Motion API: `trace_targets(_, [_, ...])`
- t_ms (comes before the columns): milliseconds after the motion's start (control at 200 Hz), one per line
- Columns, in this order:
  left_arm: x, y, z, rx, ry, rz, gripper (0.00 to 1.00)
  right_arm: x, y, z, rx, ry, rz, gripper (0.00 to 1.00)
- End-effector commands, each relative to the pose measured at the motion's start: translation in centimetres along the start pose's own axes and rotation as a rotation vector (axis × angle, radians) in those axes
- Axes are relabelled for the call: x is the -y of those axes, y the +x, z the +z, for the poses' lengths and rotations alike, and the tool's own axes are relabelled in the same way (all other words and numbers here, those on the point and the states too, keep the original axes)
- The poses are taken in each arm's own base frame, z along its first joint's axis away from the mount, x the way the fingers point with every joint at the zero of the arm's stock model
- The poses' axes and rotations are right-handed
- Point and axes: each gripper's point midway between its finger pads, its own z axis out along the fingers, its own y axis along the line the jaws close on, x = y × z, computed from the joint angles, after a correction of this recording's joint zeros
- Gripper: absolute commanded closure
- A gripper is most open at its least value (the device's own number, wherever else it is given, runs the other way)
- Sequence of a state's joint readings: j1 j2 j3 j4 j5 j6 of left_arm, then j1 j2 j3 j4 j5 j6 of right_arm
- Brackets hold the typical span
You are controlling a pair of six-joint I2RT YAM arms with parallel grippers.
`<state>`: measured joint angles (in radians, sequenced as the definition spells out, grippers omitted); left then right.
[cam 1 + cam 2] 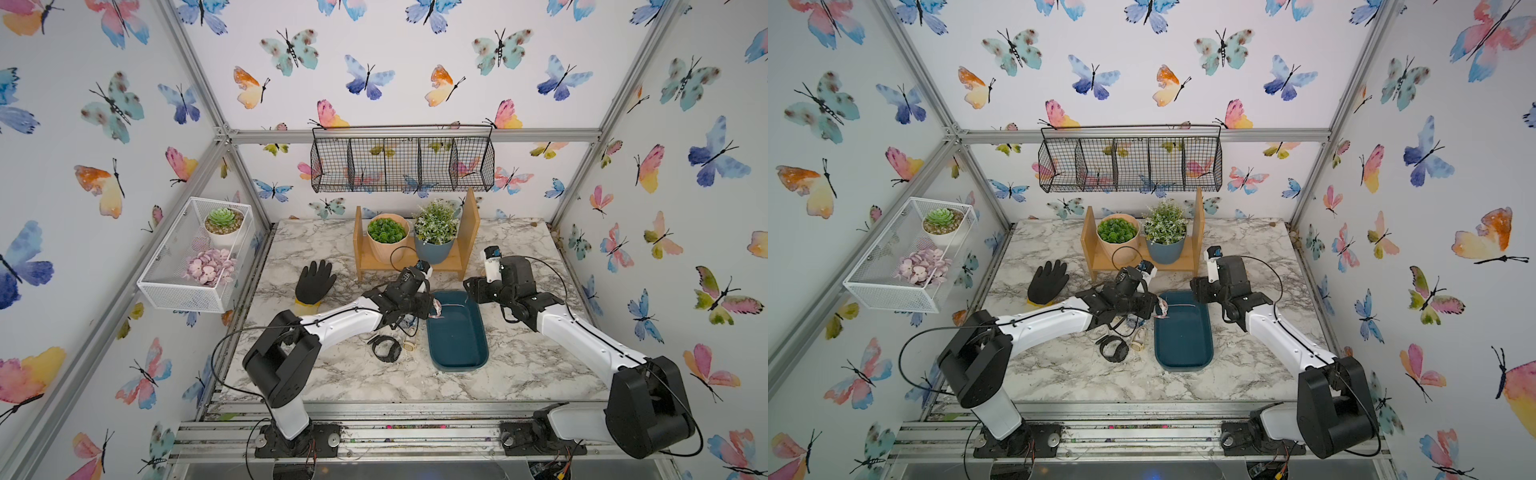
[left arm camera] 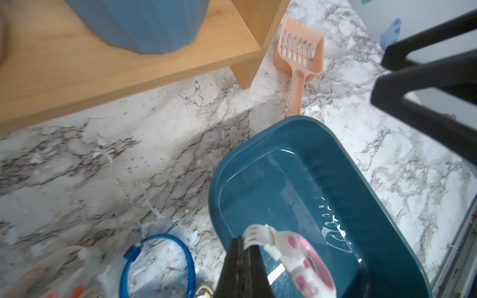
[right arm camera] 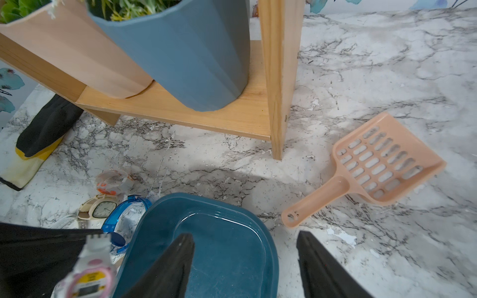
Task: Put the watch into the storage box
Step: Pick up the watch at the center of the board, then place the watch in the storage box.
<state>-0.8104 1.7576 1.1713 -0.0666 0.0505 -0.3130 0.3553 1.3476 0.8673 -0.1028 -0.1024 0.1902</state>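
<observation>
Where the left arm reaches toward frame centre in both top views, the left gripper [image 2: 242, 241] has its jaws clamped flat on the white strap of a pink-and-white watch [image 2: 303, 260]. The watch hangs from that pinch over the storage box [image 1: 457, 349], at the box's upper-left corner as framed from above, dial over the inner floor. Whether it touches the floor cannot be told. The box lies just right of frame centre on the marble tabletop [image 1: 353, 374], long side running up the frame, with nothing resting flat inside it. The right gripper [image 3: 244, 234] sits at the box's upper-right corner in both top views, jaws spread wide and holding nothing. One finger is above the box interior, the other above bare marble beside it. Loose on the marble just left of the box are a black watch [image 1: 386, 348], a cream watch with a square dial [image 3: 102, 209], a blue translucent band [image 3: 126, 209] and a clear-and-orange watch [image 3: 113, 180]. A peach slotted scoop [image 3: 382, 165] lies near the foot of the wooden stand [image 1: 415, 264], handle toward the box. The stand carries a peach pot [image 1: 386, 249] and a blue pot [image 1: 434, 251], touching. A black glove with yellow cuff [image 1: 314, 282] lies left of the stand in both top views.
</observation>
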Motion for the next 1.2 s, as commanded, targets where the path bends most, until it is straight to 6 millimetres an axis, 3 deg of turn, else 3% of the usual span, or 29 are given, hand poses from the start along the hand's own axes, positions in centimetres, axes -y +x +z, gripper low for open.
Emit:
trace_targets(0, [0.3,0.3,2.1,-0.032,-0.030,0.014,1.00,0.1,0.0,-0.3,0.009,0.017,0.001,0.30])
trace_targets(430, [-0.9,1.2,5.2,-0.065,-0.107,0.019,0.99,-0.3,1.3,0.5,-0.022,-0.014,0.006,0.30])
trace_targets(766, [-1.1,1.1,5.8,-0.071,-0.133,0.032,0.94,-0.2,1.5,0.4,-0.023,-0.014,0.000,0.29])
trace_targets(1196, [-0.5,0.9,5.8,-0.068,-0.132,0.048,0.81,-0.2,1.6,0.5,-0.027,-0.013,-0.008,0.29])
